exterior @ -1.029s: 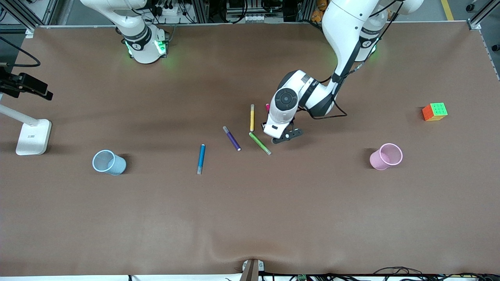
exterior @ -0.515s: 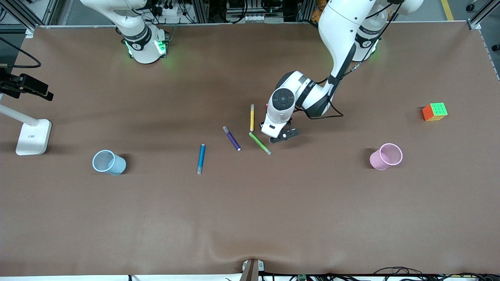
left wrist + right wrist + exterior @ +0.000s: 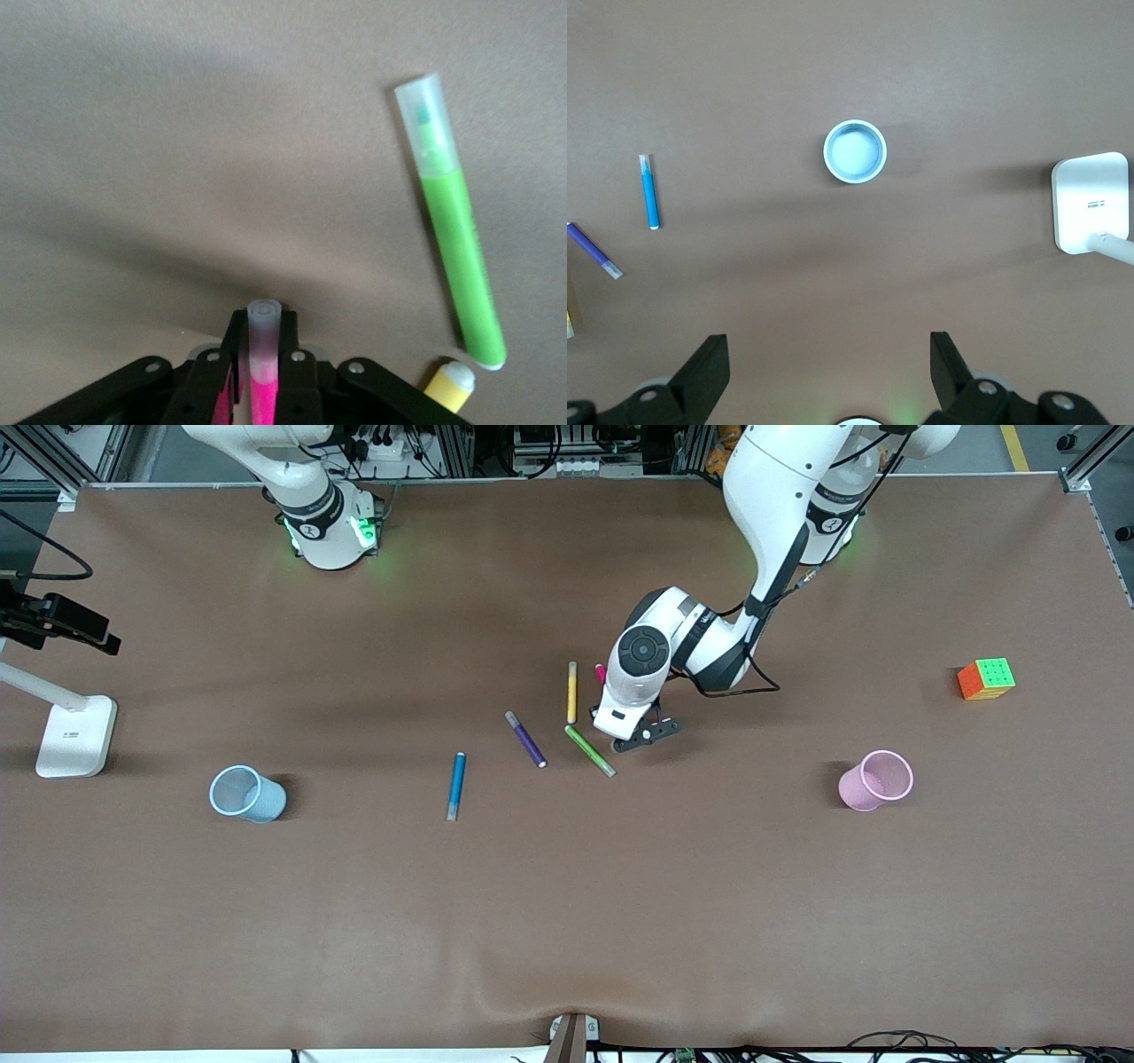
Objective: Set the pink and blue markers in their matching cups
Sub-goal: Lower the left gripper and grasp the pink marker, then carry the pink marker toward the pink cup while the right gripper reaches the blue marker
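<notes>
My left gripper (image 3: pixel 264 335) is down at the table's middle, shut on the pink marker (image 3: pixel 263 394), whose pale end sticks out between the fingertips. In the front view only a pink tip (image 3: pixel 600 672) shows beside the left hand. The blue marker (image 3: pixel 456 785) lies flat toward the right arm's end, between the marker cluster and the light blue cup (image 3: pixel 246 794). Near the left arm's end stands the pink cup (image 3: pixel 875 779). My right gripper (image 3: pixel 829 354) hangs open and high, looking down on the blue cup (image 3: pixel 855 151) and blue marker (image 3: pixel 649 193).
Right by the left hand lie a yellow marker (image 3: pixel 572 692), a green marker (image 3: pixel 589 750) and a purple marker (image 3: pixel 525 739). A colour cube (image 3: pixel 986 678) sits toward the left arm's end. A white lamp base (image 3: pixel 76 735) stands at the right arm's end.
The left gripper's fingers have shut on the pink marker, and its hand has shifted a little toward the yellow marker. The right arm has not moved.
</notes>
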Action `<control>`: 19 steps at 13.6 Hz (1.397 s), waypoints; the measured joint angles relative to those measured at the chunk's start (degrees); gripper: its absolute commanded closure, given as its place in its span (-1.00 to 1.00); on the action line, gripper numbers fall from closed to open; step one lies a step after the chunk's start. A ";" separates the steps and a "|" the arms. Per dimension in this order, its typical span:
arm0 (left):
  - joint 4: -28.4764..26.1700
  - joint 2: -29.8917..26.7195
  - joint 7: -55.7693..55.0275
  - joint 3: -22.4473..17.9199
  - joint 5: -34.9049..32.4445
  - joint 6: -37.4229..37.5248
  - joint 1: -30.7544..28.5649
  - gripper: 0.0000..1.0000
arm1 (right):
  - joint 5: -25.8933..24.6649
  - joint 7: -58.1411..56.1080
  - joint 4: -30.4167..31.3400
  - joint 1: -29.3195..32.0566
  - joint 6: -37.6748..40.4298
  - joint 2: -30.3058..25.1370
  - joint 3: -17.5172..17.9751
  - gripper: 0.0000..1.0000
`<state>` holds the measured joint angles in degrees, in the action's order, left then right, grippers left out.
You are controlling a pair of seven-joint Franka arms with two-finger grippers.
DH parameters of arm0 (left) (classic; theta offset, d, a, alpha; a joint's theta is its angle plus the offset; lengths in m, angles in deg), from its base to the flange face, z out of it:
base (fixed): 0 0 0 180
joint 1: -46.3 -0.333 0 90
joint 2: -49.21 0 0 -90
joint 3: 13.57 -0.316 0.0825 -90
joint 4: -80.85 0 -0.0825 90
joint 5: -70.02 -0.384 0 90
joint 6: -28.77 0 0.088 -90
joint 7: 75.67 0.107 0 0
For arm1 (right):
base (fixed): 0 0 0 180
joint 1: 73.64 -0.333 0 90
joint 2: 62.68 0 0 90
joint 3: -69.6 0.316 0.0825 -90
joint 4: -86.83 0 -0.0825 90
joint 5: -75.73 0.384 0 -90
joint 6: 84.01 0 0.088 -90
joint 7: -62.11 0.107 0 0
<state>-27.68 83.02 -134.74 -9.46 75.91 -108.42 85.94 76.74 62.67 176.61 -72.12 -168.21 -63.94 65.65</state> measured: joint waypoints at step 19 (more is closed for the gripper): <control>7.53 -11.98 10.84 -1.30 -9.71 23.06 -17.98 1.00 | 0.00 -0.01 0.00 0.00 -0.36 0.15 -0.02 -1.00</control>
<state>-20.16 71.04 -123.90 -10.76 66.20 -85.36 67.96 76.74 62.66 176.61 -72.12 -168.58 -63.79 65.63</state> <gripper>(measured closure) 0.828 0.000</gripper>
